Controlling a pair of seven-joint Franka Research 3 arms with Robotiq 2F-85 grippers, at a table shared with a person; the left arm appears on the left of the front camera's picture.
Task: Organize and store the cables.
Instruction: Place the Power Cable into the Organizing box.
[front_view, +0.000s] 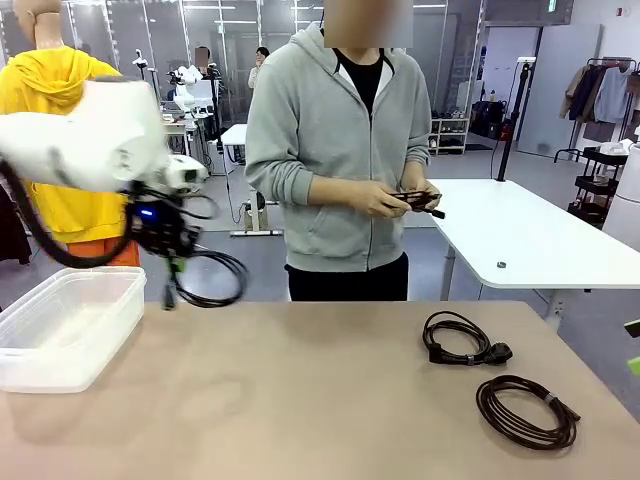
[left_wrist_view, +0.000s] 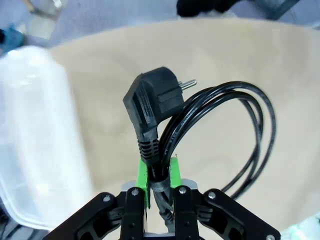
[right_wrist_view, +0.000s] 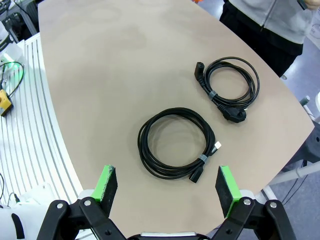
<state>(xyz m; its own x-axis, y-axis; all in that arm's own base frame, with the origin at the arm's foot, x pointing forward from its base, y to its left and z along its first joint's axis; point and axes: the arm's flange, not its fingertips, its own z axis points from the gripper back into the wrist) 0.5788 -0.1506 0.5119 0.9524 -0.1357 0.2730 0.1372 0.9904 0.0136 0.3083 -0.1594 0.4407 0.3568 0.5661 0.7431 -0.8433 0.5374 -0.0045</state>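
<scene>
So the left gripper (left_wrist_view: 160, 181) is clamped nearly shut on a black cable (left_wrist_view: 150, 102), pinching the bundle right below the chunky moulded plug. My guess is that's on purpose: the green pads (left_wrist_view: 143, 172) grab all the strands at one spot, so the coil hangs as a single loop instead of unravelling. It's glossy rubbery cord with a ribbed strain relief and round pins on the plug.

It's dangling in the air just beside the clear plastic bin (front_view: 60, 320) at the table's left end. The bin is milky-translucent with rounded corners, and it looks like that's where the cable is headed.

The right gripper (right_wrist_view: 167, 187) is wide open with nothing in it, hovering over two more coils lying flat on the tan, matte table (right_wrist_view: 100, 75). One is a bigger dark-brown loop (right_wrist_view: 142, 142), the other a smaller black one (right_wrist_view: 250, 82) tied with a band.

Across the table, the person's hands (front_view: 385, 200) are busy with another dark cord (front_view: 425, 205), probably winding it.
</scene>
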